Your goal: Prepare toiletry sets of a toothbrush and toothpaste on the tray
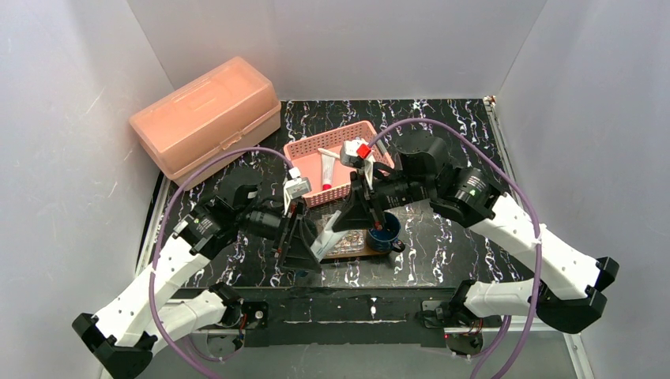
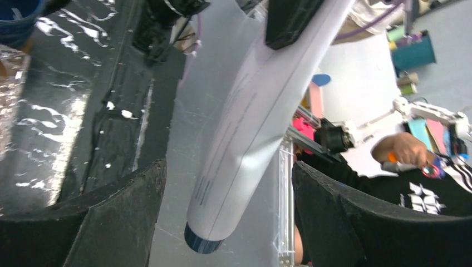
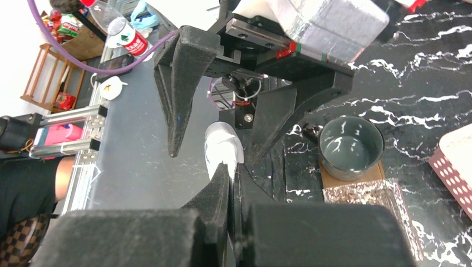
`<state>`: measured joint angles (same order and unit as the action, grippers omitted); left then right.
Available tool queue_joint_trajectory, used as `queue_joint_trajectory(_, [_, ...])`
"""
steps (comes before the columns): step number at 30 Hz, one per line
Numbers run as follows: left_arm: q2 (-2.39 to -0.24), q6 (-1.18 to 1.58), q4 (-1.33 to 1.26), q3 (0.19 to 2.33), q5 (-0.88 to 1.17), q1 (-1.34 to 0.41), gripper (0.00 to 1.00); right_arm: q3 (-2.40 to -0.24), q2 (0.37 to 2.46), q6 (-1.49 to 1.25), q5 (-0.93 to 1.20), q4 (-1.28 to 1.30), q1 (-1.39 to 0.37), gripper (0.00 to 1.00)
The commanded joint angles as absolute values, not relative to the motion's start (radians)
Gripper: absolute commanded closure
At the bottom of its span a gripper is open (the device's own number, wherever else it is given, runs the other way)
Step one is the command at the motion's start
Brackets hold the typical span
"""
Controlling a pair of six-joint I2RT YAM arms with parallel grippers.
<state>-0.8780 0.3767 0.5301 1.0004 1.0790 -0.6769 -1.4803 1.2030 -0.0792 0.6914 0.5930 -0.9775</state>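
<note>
The toothpaste tube (image 2: 250, 128) hangs in the air between the two arms. Its flat crimped end is pinched in the right gripper (image 3: 229, 169), whose fingers are pressed together on it. The blue-capped end points down and away from that gripper. The left gripper (image 2: 228, 178) stands wide open around the tube's lower part, one finger on each side, neither touching it.

Faint grey print runs along the tube, too pale to read. From above the tube is only a pale sliver between the black fingers.

The tray (image 1: 351, 245) lies on the bench (image 1: 442, 237) just under and beside both grippers. It is largely hidden by them, so its outline cannot be followed. A dark blue cup (image 1: 385, 233) sits at its end, close by the right gripper.

Beyond the grippers is the pink basket (image 1: 371, 130). It holds a second tube (image 1: 326, 170) with a red cap and a thin toothbrush (image 1: 328, 152), and the wrist camera housings cover part of it. Further off, to the left gripper's side, a peach lidded box (image 1: 207, 114) leans against the wall.

In the left wrist view a person's black shirt bears white print that cannot be made out.
</note>
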Motion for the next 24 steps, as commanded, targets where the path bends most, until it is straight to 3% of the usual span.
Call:
queue_joint_trajectory(1, [-0.873,0.321,0.605,1.042,0.901,-0.675,0.16,-1.482,1.149,-0.11,0.614,0.596,-0.98,0.99])
queue_joint_trajectory(12, [-0.781,0.271,0.722,1.083,0.245,-0.676,0.11,-1.557,1.212,-0.109,0.366,0.786,-0.98,0.99])
queue_joint_trajectory(16, [-0.75,0.262,0.724,1.065,0.12,-0.676,0.02,-1.593,1.253,-0.112,0.246,0.852,-0.98,0.99])
queue_joint_trajectory(24, [-0.727,0.235,0.694,0.99,-0.014,-0.676,0.02,-1.644,1.337,-0.133,0.014,0.904,-0.996,0.99])
